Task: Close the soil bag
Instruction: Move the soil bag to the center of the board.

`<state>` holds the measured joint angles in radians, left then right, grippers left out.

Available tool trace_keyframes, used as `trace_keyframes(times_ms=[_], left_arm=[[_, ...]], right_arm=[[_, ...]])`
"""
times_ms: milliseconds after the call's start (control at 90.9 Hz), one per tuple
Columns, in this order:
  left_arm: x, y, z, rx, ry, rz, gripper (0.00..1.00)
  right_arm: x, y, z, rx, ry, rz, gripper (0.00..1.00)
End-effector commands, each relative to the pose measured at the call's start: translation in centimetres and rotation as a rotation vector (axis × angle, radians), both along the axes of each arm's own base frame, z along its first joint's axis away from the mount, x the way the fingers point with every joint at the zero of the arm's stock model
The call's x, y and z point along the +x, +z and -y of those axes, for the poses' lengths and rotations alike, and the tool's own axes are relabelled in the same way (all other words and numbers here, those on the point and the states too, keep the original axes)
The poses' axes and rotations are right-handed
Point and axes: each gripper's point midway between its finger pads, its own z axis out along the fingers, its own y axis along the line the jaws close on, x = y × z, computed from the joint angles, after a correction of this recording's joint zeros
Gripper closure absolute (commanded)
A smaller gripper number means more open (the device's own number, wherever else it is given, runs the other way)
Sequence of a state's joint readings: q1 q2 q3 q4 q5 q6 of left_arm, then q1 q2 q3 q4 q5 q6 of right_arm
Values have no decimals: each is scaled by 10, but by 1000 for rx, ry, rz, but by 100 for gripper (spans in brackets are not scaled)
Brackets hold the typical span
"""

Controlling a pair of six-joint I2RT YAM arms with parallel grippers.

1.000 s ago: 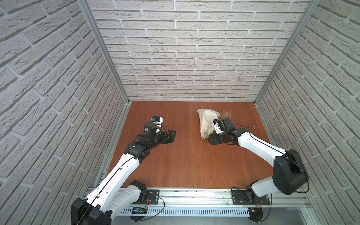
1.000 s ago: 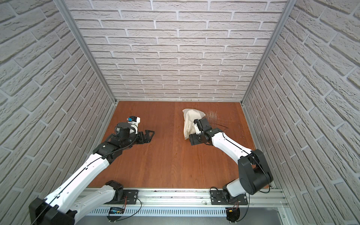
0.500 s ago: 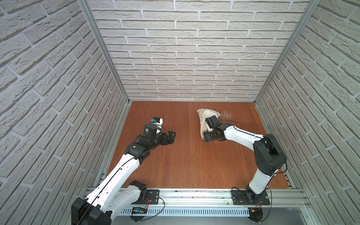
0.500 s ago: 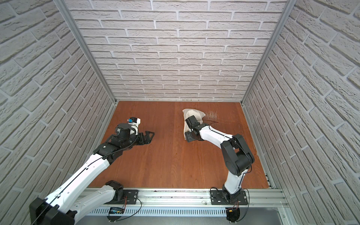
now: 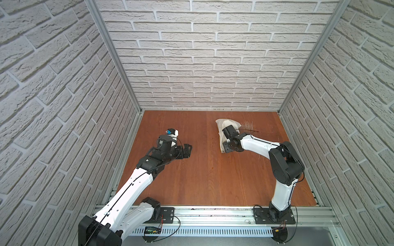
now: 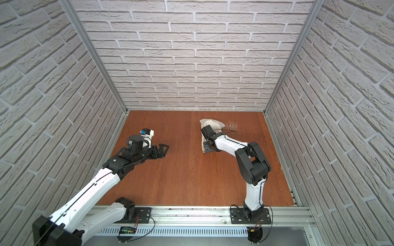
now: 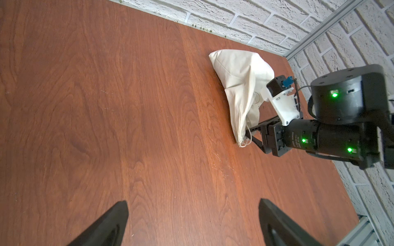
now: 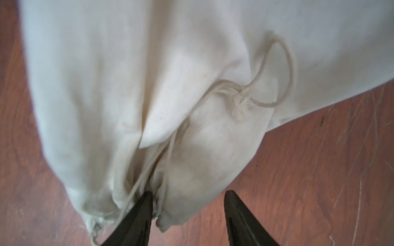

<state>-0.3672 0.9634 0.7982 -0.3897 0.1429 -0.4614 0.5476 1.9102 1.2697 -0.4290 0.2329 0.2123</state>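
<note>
The soil bag (image 5: 227,124) (image 6: 211,123) is a cream cloth sack lying at the back right of the wooden table, its gathered neck pointing toward the front. A knotted cord (image 8: 239,102) lies loose on the cloth. My right gripper (image 5: 224,149) (image 6: 205,149) (image 8: 187,196) is at the neck end, jaws partly apart. One fingertip (image 8: 147,198) touches the folds and cord, and a flap of cloth lies between the jaws. The other finger is off the cloth. My left gripper (image 5: 187,150) (image 7: 193,205) hovers wide open at mid-left, empty, far from the bag (image 7: 238,81).
Brick-pattern walls enclose the table (image 5: 202,181) on three sides. A metal rail (image 5: 213,215) with the arm bases runs along the front edge. Pale scratch marks (image 5: 247,124) lie on the wood just right of the bag.
The right arm has folded up at the elbow and brought its gripper in onto the bag's neck end, and its jaws have narrowed. The left arm has not moved.
</note>
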Motion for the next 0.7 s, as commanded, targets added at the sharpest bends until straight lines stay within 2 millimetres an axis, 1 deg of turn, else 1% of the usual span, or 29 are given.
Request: trace_keyframes(times_ms=[0, 77, 132, 176, 220, 308, 330, 484, 605, 693], left_arm=[[2, -1, -1, 19, -4, 15, 2], [2, -3, -1, 21, -1, 12, 1], [3, -3, -1, 21, -2, 12, 1], [3, -3, 0, 19, -3, 13, 2], [4, -4, 0, 20, -3, 11, 2], [5, -4, 1, 14, -6, 11, 2], [5, -4, 2, 13, -7, 10, 2], [7, -7, 6, 0, -20, 5, 2], [9, -6, 13, -26, -44, 5, 2], [13, -4, 21, -48, -65, 8, 1]], right_arm=[[12, 7, -6, 36, -8, 35, 64], [14, 13, -9, 55, -7, 52, 86], [14, 20, -9, 64, -7, 67, 93], [14, 28, -8, 72, -10, 80, 96], [13, 35, -8, 81, -11, 94, 97], [10, 57, -9, 132, -12, 138, 97], [8, 60, -9, 142, -12, 140, 97], [0, 101, -12, 234, -8, 203, 97], [-7, 131, -13, 287, 0, 242, 97], [-12, 147, -14, 316, 11, 249, 97]])
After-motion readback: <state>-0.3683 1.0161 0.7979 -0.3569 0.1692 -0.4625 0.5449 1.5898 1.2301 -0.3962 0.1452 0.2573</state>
